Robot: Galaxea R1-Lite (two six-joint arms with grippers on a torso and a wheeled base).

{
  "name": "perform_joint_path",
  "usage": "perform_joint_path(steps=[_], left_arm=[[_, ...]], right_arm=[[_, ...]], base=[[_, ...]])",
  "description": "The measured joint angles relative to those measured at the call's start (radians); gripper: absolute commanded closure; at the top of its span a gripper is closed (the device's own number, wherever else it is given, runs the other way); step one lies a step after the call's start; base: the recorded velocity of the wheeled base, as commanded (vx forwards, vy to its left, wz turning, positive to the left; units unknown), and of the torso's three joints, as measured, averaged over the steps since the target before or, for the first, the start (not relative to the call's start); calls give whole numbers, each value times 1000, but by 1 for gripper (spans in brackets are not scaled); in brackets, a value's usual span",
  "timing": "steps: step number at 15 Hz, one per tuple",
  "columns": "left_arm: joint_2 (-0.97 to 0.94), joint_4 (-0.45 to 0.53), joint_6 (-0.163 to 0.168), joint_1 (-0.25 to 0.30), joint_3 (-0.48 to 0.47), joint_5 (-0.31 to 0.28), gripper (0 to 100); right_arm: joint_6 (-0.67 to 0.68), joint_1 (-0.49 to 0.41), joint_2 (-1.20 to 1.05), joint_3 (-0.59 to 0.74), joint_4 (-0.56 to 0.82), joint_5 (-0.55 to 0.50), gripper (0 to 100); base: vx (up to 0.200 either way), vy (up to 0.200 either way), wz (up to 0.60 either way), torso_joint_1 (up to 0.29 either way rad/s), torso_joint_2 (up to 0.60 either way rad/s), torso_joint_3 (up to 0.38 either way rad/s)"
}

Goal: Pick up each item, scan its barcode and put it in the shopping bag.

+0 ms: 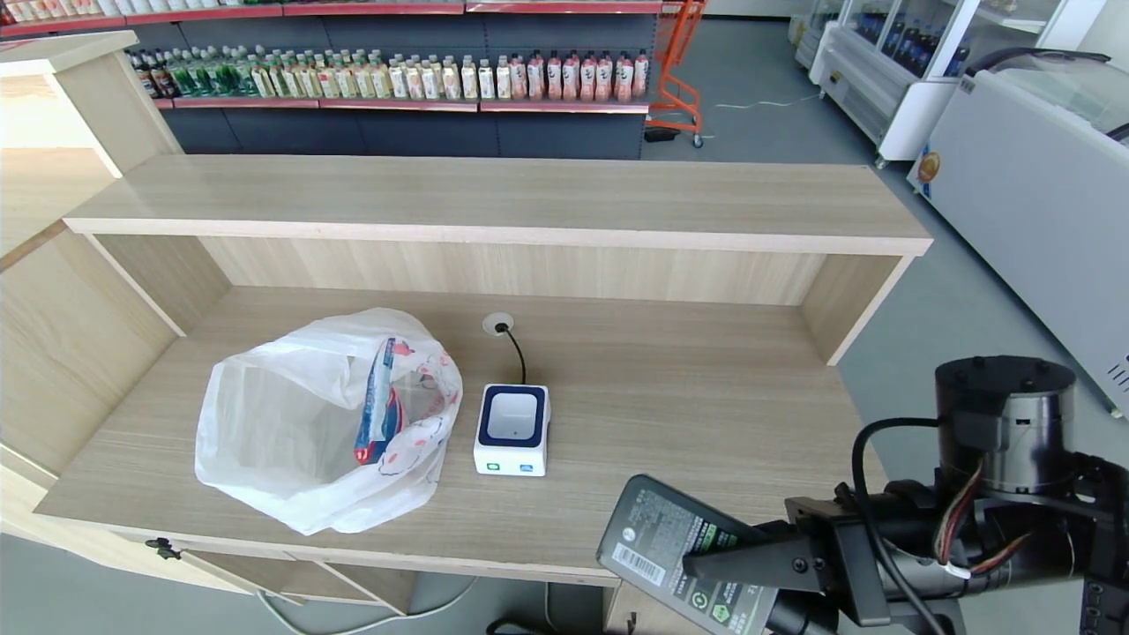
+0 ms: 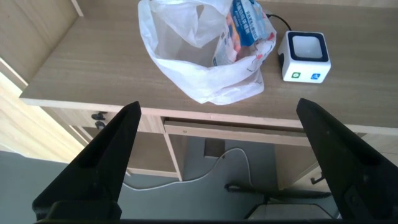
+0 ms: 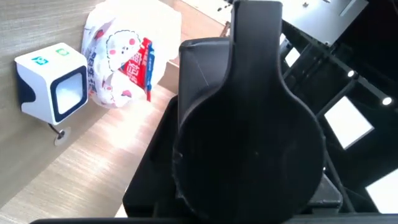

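Grey packet (image 1: 657, 529) clamped in right end effector (image 1: 706, 564); scanner (image 1: 512, 429), shopping bag (image 1: 282, 423) beyond it; left end effector (image 2: 217, 107) gaping.

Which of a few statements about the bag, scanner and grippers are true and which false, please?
1. The scanner stands beside the shopping bag on the counter. True.
2. The shopping bag is empty. False: a blue and red packet lies in it.
3. The right gripper holds a dark pack with a barcode. True.
4. The left gripper is shut on an item. False: it is open and holds nothing.
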Motion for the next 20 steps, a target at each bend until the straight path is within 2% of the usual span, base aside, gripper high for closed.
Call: perform_joint_path(steps=[12, 13, 16, 18, 19, 20], left_arm=[[0, 0, 0, 0, 0, 0, 0], [0, 0, 0, 0, 0, 0, 0], [0, 0, 0, 0, 0, 0, 0], [0, 0, 0, 0, 0, 0, 0], [0, 0, 0, 0, 0, 0, 0], [0, 0, 0, 0, 0, 0, 0]], right_arm=[[12, 0, 41, -8, -12, 0, 100], [47, 0, 41, -9, -12, 0, 100], [366, -4, -1, -84, -35, -30, 100], [712, -64, -66, -128, -50, -189, 100], [930, -110, -113, -123, -55, -311, 100], [1113, -147, -155, -102, -56, -390, 100]], base=[[0, 0, 0, 0, 0, 0], [0, 0, 0, 0, 0, 0], [0, 0, 0, 0, 0, 0], [0, 0, 0, 0, 0, 0], [0, 0, 0, 0, 0, 0], [0, 0, 0, 0, 0, 0]])
